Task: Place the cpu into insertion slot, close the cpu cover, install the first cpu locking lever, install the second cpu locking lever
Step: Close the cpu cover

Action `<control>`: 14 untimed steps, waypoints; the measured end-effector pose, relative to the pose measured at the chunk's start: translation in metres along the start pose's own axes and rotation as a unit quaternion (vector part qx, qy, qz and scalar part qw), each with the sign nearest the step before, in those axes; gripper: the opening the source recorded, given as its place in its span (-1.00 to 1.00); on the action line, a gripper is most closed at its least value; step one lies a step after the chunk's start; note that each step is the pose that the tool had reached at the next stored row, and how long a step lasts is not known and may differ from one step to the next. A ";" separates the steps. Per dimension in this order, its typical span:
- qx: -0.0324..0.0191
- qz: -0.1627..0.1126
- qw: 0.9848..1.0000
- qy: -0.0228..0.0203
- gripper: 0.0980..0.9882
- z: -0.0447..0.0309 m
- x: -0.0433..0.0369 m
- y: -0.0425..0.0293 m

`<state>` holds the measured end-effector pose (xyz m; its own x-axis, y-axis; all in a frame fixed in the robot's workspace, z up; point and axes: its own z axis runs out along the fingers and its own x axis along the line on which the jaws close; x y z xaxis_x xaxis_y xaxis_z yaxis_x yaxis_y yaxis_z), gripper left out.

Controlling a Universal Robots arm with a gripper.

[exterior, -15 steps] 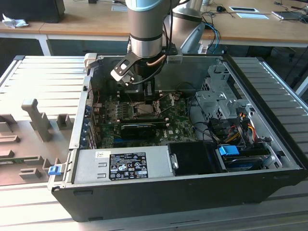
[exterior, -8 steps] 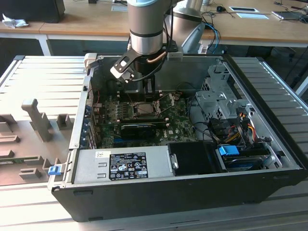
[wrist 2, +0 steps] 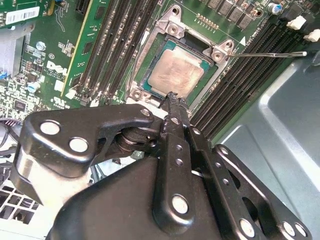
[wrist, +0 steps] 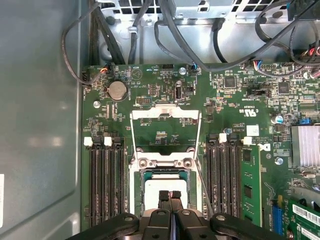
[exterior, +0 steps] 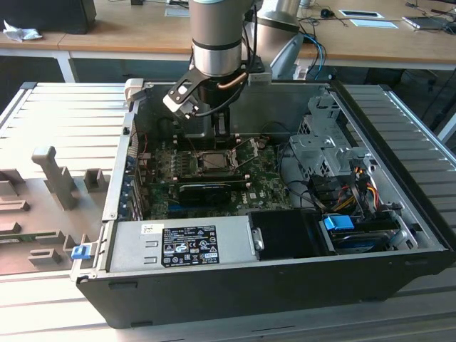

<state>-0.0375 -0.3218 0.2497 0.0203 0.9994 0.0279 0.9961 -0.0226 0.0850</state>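
Observation:
The cpu [wrist 2: 177, 72], a square chip with a pale silvery top, lies flat in its socket on the green motherboard; its edge also shows in the first wrist view [wrist: 162, 182]. My gripper [wrist 2: 172, 97] hangs just above the chip's near edge, fingers shut together with nothing between them [wrist: 171, 196]. In the exterior view the gripper [exterior: 215, 135] stands over the socket [exterior: 214, 161]. The cpu cover [wrist: 165, 116], a thin metal frame, is swung open and lies back beside the socket. A thin locking lever [wrist 2: 270, 54] sticks out free to one side.
Black memory slots [wrist: 107, 185] flank the socket on both sides. A long black card [exterior: 206, 189] lies in front of the socket. The power supply [exterior: 185, 242], drive cage [exterior: 324, 153] and cable bundles [wrist: 200, 45] crowd the case walls.

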 end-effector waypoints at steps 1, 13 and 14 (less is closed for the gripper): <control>0.000 0.000 1.000 0.000 -0.98 -0.0009 0.0000 0.0001; 0.000 0.000 1.000 0.000 -0.98 -0.0155 0.0006 0.0080; 0.000 0.000 1.000 0.000 -0.98 -0.0162 0.0006 0.0081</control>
<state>-0.0308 -0.3217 0.2666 0.0203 0.9994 0.0279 0.9961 -0.0226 0.0850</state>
